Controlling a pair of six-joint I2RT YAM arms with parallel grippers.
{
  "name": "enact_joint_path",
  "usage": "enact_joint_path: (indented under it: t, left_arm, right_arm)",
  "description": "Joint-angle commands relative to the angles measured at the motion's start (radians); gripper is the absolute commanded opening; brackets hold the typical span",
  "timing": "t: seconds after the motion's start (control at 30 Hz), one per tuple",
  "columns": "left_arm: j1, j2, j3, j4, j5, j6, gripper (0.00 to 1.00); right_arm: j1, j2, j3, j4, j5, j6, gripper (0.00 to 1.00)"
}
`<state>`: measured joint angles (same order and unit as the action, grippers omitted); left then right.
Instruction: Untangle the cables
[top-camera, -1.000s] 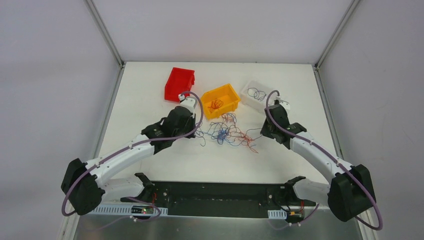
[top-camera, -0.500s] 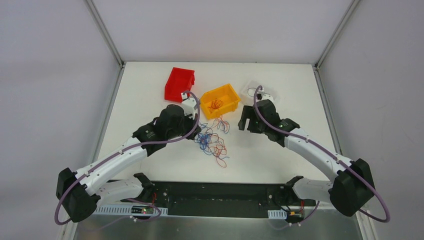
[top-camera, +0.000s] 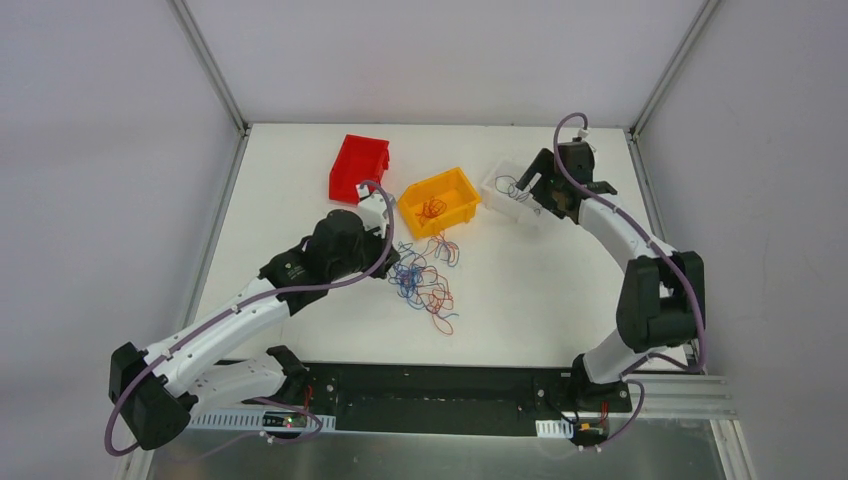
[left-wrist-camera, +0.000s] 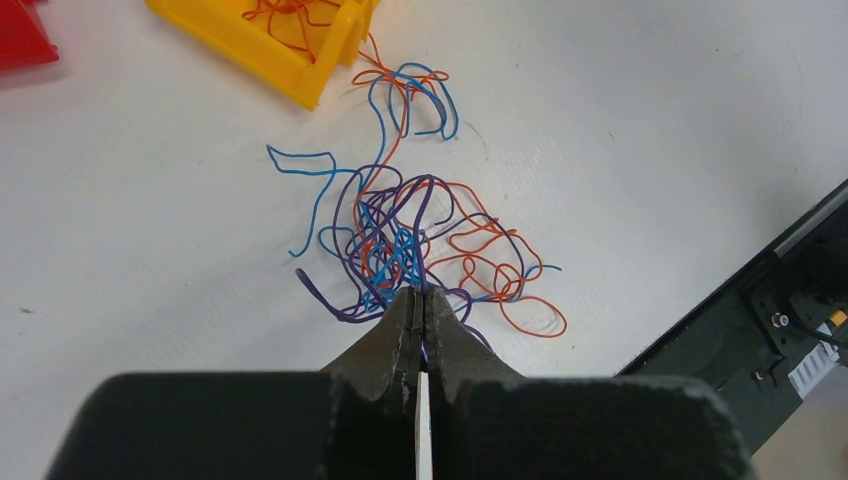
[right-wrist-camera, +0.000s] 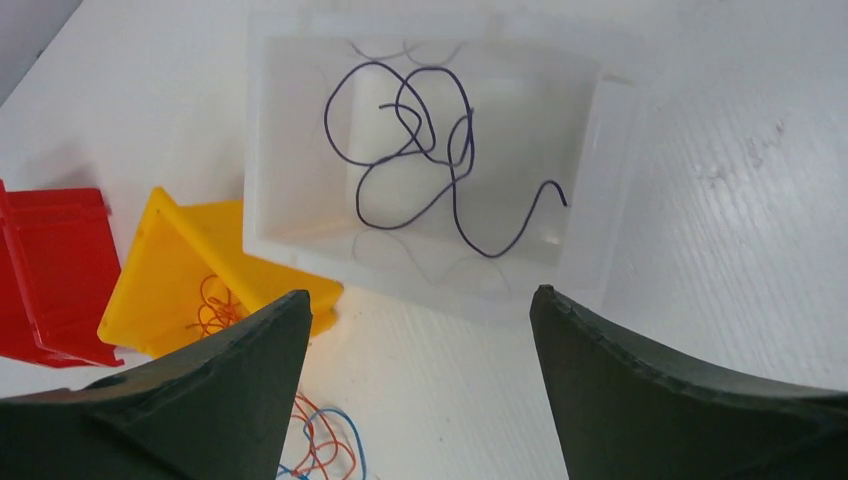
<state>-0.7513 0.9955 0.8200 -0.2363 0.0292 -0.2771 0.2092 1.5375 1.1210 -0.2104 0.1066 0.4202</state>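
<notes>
The cables (top-camera: 425, 280) lie as a loose tangle of blue, orange and purple wires mid-table, just below the yellow bin. In the left wrist view the tangle (left-wrist-camera: 410, 240) spreads ahead of my left gripper (left-wrist-camera: 421, 292), which is shut on a purple strand at the tangle's near edge. In the top view the left gripper (top-camera: 392, 262) sits at the tangle's left side. My right gripper (right-wrist-camera: 420, 295) is open and empty, hovering over the right side of the clear bin (right-wrist-camera: 615, 160). One dark purple cable (right-wrist-camera: 420, 150) lies coiled inside that bin.
A yellow bin (top-camera: 462, 186) holding orange wires (top-camera: 432, 208) stands behind the tangle. To its left stands a red bin (top-camera: 358, 165), to its right the clear bin (top-camera: 497, 188). The black base rail (top-camera: 440, 390) runs along the near edge.
My right gripper opened and swung back from the tangle to the clear bin at the far right. The stretched tangle bunched up and shifted toward the left gripper, which stayed shut.
</notes>
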Motion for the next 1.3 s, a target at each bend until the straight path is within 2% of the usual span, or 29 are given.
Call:
enact_joint_path:
  t: [0.0, 0.23, 0.43, 0.7, 0.87, 1.27]
  left_arm:
    - [0.003, -0.057, -0.008, -0.002, -0.045, -0.015, 0.00]
    - [0.003, -0.105, -0.040, -0.019, -0.081, -0.026, 0.00]
    - [0.004, -0.109, -0.051, -0.019, -0.089, -0.031, 0.00]
    - [0.003, -0.084, -0.034, -0.018, -0.087, -0.027, 0.00]
    - [0.004, -0.075, -0.027, -0.018, -0.084, -0.027, 0.00]
    - [0.003, -0.080, -0.034, -0.018, -0.079, -0.034, 0.00]
  right_arm:
    - [-0.044, 0.119, 0.144, 0.066, -0.096, 0.031, 0.84]
    - [-0.074, 0.243, 0.186, 0.090, -0.049, 0.018, 0.84]
    - [-0.058, 0.278, 0.126, 0.162, -0.169, 0.089, 0.83]
    - [0.066, 0.227, 0.014, 0.255, -0.254, 0.181, 0.83]
    - [0.135, 0.170, -0.008, 0.276, -0.249, 0.197, 0.83]
    - [0.137, -0.023, 0.001, 0.103, -0.233, 0.046, 0.84]
